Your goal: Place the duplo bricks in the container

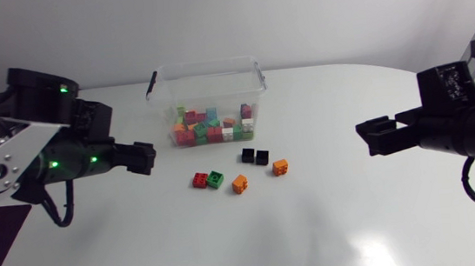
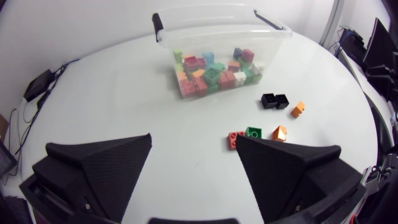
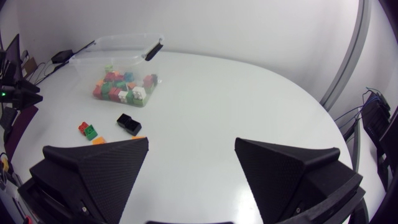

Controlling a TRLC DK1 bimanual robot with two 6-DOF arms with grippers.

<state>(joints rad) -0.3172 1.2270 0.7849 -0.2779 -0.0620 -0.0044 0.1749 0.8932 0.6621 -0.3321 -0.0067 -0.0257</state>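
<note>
Head view: left arm [image 1: 21,158] is sitting at its side edge, elbow bunched, with the left tool [image 1: 145,157] hanging level above the bench [image 1: 334,228] and pointing at the middle. Right arm [image 1: 473,128] is sitting opposite, its right tool [image 1: 367,138] pointing inward, well apart from everything. Container [image 1: 205,64] is standing at the far middle, with binned bricks [image 1: 211,128] piling up inside. Loose ones are lying just in front of it, between the two tools: black pair [image 1: 255,156], red brick [image 1: 200,179] touching green brick [image 1: 216,179], orange brick [image 1: 240,183] near green, and second orange [image 1: 281,167]. My read on risk: if both arms go for this one small cluster, a tool clash is likely.

Left wrist view: left tool is gaping wide, holding nothing. Red and green are lying just ahead of one finger. Because they are touching, closing on one is probably going to drag or tip the other. Black pair is posing the same problem. The broad wedge fingers are making a clean single pick harder.

Right wrist view: right tool is also spreading wide, empty. One orange brick is peeking out from behind a finger, so its spot is hard to judge here. Container is looking like light clear plastic with black handles [image 3: 153,50]. A low approach is risking a knock on the rim or a handle, shoving it along the bench. A high release is risking a bounce off the pile and back out.
</note>
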